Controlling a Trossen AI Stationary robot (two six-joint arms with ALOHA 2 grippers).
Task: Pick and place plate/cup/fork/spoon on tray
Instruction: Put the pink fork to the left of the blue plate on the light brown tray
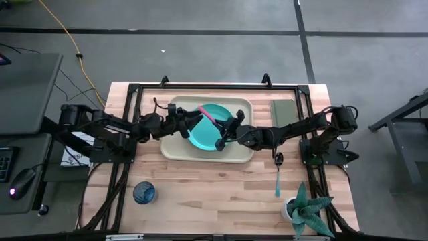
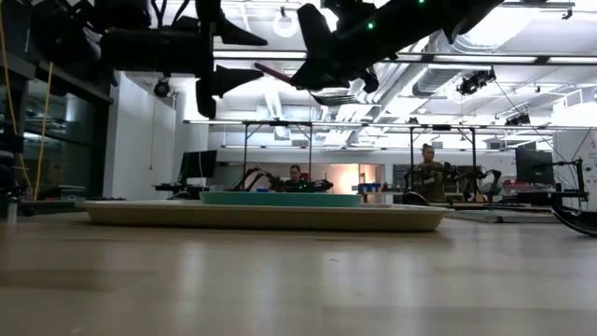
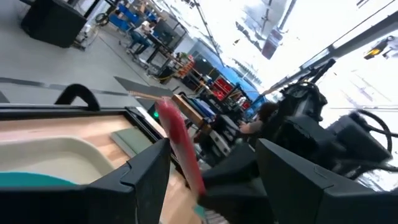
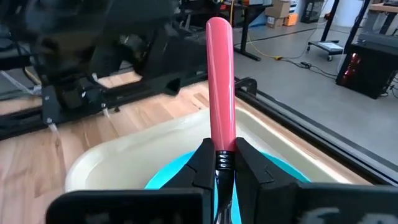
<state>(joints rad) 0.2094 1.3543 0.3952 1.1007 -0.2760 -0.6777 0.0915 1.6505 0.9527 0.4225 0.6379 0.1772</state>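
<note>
Overhead, the right gripper (image 1: 227, 134) pinches the small red-handled fork (image 4: 220, 81) near its metal neck, fingers closed tight on it, above the round turquoise plate (image 1: 207, 134) lying in the large beige rectangular tray (image 1: 175, 150). Opposite, the left gripper (image 1: 190, 120) hovers spread wide, apparently holding nothing.

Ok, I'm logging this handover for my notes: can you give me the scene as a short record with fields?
plate: lying in the tray
fork: held over the plate, pink handle pointing up toward the left arm
right gripper: jaws shut on the fork near its neck
left gripper: jaws open on either side of the fork's handle
cup: on the table, front left, outside the tray
spoon: on the table, right of the tray
</note>
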